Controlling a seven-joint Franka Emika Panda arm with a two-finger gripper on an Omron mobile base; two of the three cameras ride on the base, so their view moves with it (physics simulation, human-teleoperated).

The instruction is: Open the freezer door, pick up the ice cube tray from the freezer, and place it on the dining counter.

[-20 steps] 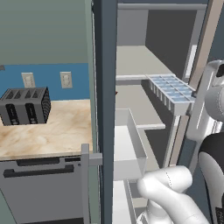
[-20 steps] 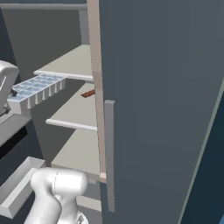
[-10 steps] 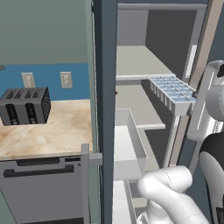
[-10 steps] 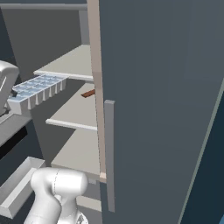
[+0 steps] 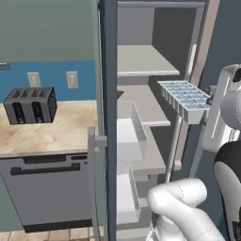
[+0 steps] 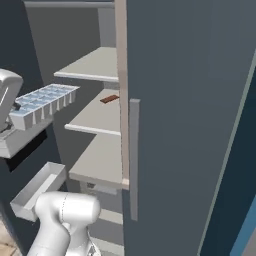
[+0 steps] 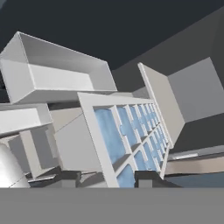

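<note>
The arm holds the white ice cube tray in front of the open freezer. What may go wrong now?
1. The two-finger gripper seems to hold the white ice cube tray with pale blue cubes only at one end, so it may tilt or slip.
2. The tray hangs near the pale freezer shelves and the white door bins; a swing might knock them.

flat even rendered light, slightly soft
</note>
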